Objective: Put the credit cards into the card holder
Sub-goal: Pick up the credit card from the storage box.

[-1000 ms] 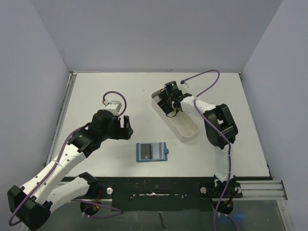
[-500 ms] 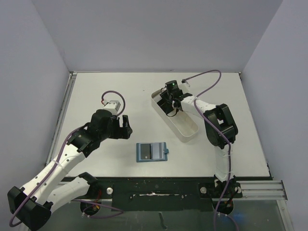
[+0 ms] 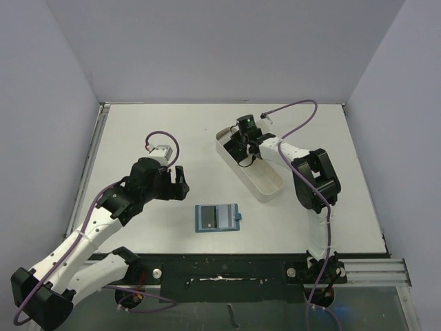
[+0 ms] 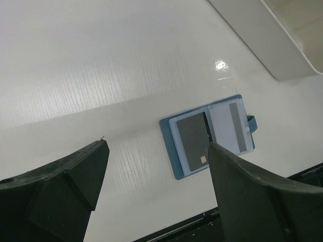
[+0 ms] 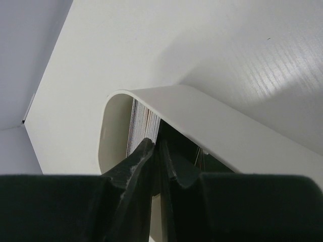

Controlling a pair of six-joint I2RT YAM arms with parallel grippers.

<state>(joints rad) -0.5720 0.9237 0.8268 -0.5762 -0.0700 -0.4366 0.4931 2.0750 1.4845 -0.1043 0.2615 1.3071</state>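
The card holder (image 3: 216, 218) lies open near the table's front edge, teal blue with a dark card (image 4: 194, 141) in one pocket and a light striped card (image 4: 230, 128) in the other. More credit cards (image 5: 142, 121) stand on edge in a stack at the far end of the white tray (image 3: 271, 194). My right gripper (image 3: 241, 153) reaches down into that end, and its jaws (image 5: 157, 144) are pinched together on a thin dark card at the near side of the stack. My left gripper (image 3: 180, 183) hovers open and holds nothing, up and to the left of the card holder (image 4: 207, 136).
The long white oval tray (image 5: 202, 108) runs diagonally at the centre right of the table. A black rail borders the table's near edge (image 4: 186, 224). Grey walls enclose the left, back and right sides.
The right gripper's jaws have closed inside the tray's far end. The left arm and the card holder have stayed where they were.
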